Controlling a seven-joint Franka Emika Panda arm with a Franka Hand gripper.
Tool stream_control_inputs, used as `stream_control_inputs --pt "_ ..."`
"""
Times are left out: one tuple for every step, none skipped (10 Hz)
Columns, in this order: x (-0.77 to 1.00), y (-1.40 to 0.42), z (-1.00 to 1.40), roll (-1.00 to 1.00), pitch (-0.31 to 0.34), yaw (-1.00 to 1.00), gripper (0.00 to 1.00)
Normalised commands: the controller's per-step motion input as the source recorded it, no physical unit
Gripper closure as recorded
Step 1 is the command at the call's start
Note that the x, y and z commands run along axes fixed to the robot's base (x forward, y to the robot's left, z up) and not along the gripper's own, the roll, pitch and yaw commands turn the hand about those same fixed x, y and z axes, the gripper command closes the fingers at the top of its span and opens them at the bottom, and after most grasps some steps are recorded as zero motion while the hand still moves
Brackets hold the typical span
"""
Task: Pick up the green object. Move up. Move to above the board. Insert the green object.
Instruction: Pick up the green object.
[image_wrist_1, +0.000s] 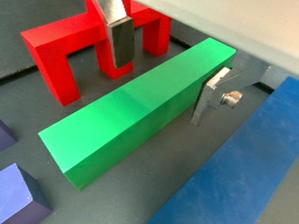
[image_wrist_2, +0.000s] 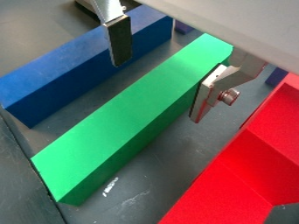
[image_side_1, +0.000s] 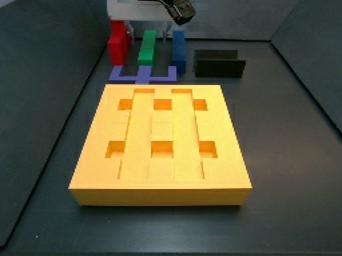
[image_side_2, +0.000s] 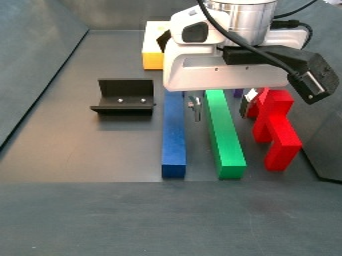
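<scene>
The claw (image_wrist_2: 163, 70) hangs low over the far end of the green object (image_wrist_2: 128, 127), its flat silver fingers (image_wrist_2: 117, 39) spread apart with one on either side of the bar; in both wrist views neither dark pad is seen pressing the green surface, so the claw stands open around the piece rather than gripping it. The green object (image_side_2: 222, 133) lies flat on the dark counter (image_side_2: 80, 140), running lengthwise out from under the claw. Just beside it on one flank lies the blue block (image_side_2: 174, 135), a long bar parallel to it; on the other flank sits the red block (image_side_2: 275, 125), a notched piece whose legs show in a wrist view (image_wrist_1: 82, 52). A dark L-shaped fixture (image_side_2: 123, 97) stands beyond the blue block, apart from the claw. The board (image_side_1: 163, 145), a broad yellow-orange slab with six rectangular slots, rests well clear of the claw, with the three coloured pieces lined up past its far edge in a side view.
</scene>
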Motion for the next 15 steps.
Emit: stream_control_inputs --pt "0.01 0.0 -0.14 0.0 0.0 -0.05 0.0" --pt "0.02 0.0 -0.13 0.0 0.0 -0.04 0.0" --pt "0.14 0.0 -0.11 -0.02 0.0 0.0 0.0" --pt "0.11 0.0 -0.12 -0.05 -0.007 0.0 0.0" --pt "0.0 0.03 -0.12 0.0 -0.024 0.0 0.0" --pt "0.0 0.05 -0.09 0.0 0.0 0.0 0.0" --pt "0.0 0.0 -0.03 0.01 0.0 0.0 0.0" --pt "0.0 0.0 0.0 0.0 0.0 0.0 0.0" --pt "0.0 0.0 0.0 0.0 0.0 0.0 1.0" --pt "0.0 0.0 0.0 0.0 0.0 0.0 1.0" --pt "0.0 0.0 0.0 0.0 0.0 0.0 1.0" --pt "0.0 0.0 0.0 0.0 0.0 0.0 1.0" --pt "0.0 0.0 0.0 0.0 0.0 0.0 1.0" --pt "0.0 0.0 0.0 0.0 0.0 0.0 1.0" --pt "0.0 0.0 0.0 0.0 0.0 0.0 1.0"
